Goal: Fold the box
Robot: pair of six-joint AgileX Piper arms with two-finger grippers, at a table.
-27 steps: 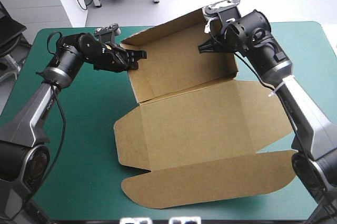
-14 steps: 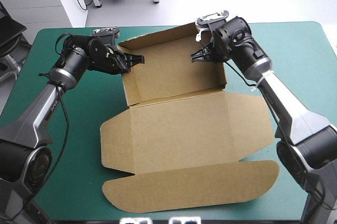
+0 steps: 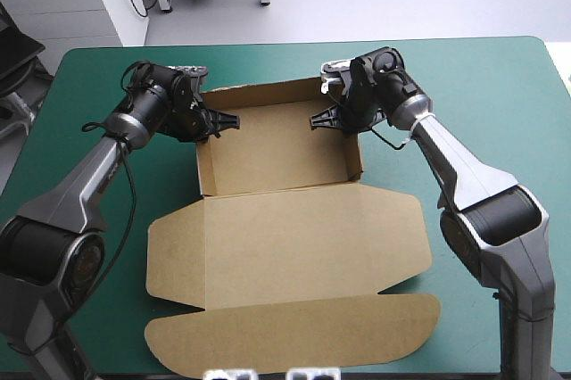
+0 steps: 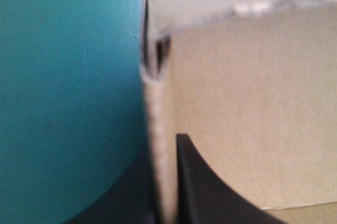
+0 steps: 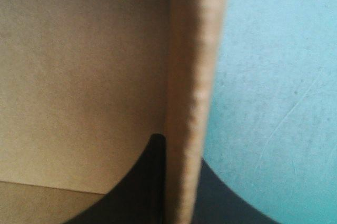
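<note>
- The left gripper (image 3: 223,119) pinches the left wall of the box (image 3: 285,246), one black finger inside and one outside.
- The right gripper (image 3: 319,119) pinches the right wall the same way.
- The box sits mid-frame, with its walls up in the upper middle and its lid flat toward the bottom.
- One far corner looks tucked, though the close view is blurry.
- The teal-green cover (image 3: 500,77) lies underneath.

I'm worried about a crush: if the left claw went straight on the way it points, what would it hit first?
Probably the box itself: the left claw is shut on its side wall, which runs ahead to the back corner. Depth is unclear.
</note>
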